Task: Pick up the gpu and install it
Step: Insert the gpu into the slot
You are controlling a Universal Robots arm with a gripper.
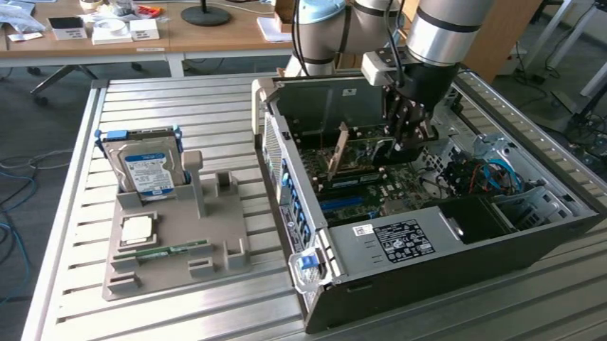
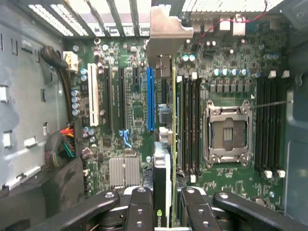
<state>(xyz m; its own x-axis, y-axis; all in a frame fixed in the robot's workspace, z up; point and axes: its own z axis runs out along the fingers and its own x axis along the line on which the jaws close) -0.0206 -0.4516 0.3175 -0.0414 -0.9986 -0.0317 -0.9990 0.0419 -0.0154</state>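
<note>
The gripper (image 2: 164, 196) pinches the gpu (image 2: 162, 168) between its jaws, upright over the motherboard (image 2: 130, 120), apparently so its edge lines up with a slot

Graphics card (image 2: 162, 168): green board, slightly glossy. Its bracket (image 2: 166, 33) was bare silver metal with a dull sheen. Gripper (image 2: 166, 192) fingers (image 2: 142, 207) were matt black with bright screw heads. Motherboard (image 2: 137, 120) was glossy green; heat sink (image 2: 124, 171) ribbed bare metal. Case (image 1: 493, 256) was matt black outside, unpainted grey sheet metal inside. Table (image 1: 170, 106) was grooved pale metal, satin. Holder (image 1: 161, 277) looked like matt grey plastic. Hard drive (image 1: 147, 170) label was glossy.
</note>
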